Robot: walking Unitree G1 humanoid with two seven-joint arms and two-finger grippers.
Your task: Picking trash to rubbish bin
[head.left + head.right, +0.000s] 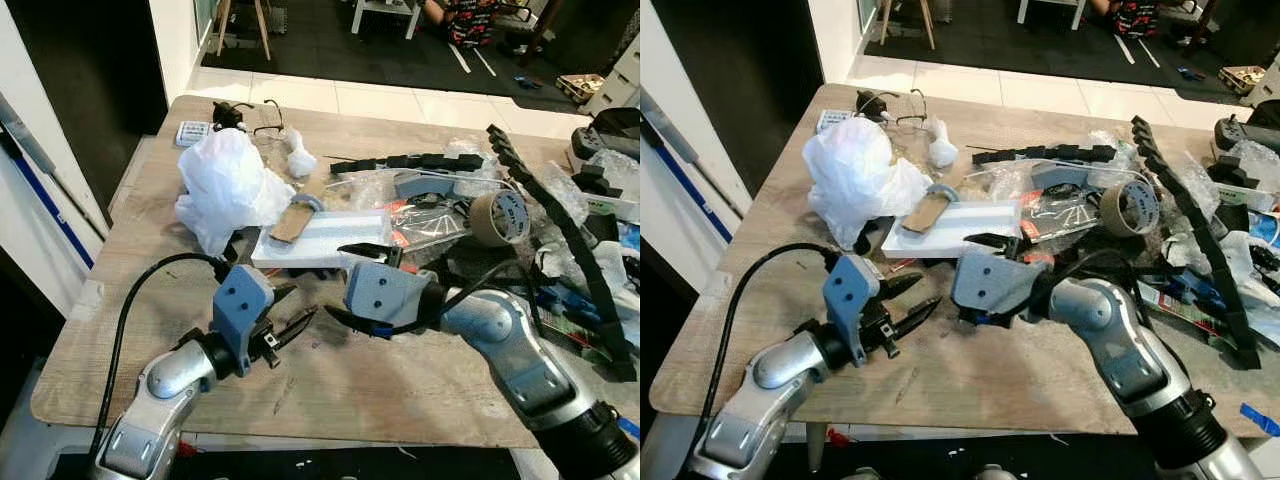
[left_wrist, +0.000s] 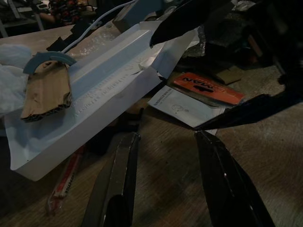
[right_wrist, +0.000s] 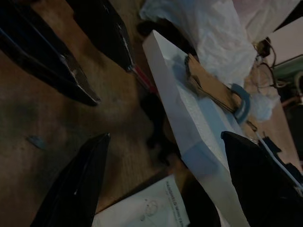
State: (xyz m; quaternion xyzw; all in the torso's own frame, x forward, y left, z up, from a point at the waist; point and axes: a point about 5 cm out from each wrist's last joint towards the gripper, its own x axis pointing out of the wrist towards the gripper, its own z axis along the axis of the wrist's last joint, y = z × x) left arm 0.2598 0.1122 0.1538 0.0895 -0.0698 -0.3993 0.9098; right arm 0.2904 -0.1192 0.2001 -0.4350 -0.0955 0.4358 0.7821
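— Wooden table (image 1: 420, 385), pale and scuffed, cluttered over its far half. What sits nearest the robot?

— In the left eye view, a white foam tray (image 1: 325, 238) lies near the table's middle, with a scrap of brown cardboard (image 1: 292, 222) on its left end. The left hand (image 1: 292, 322) hangs over the bare wood towards the near edge, fingers parted wide. The right hand (image 1: 350, 282) is just beside the tray's near right corner, fingers spread wide, one over the tray's end and one low by the wood.

— And around them?

— A crumpled white plastic bag (image 1: 225, 185) touches the tray's left end. A roll of tape (image 1: 498, 217) stands further right, among clear wrappers and black plastic strips (image 1: 560, 225) running along the right edge. Spectacles (image 1: 265, 118) lie by the far edge.

— The right eye view?

— Same layout; the tray sits between both hands and the bag.

— Left wrist view?

— Dim. Its two black fingers (image 2: 116, 184) are apart above the wood, the tray ahead, an orange-labelled packet (image 2: 208, 89) and a white card (image 2: 182, 106) beside it.

— Right wrist view?

— Dark too. One finger (image 3: 78, 187) is over the wood, the other by the tray's end, nothing gripped.
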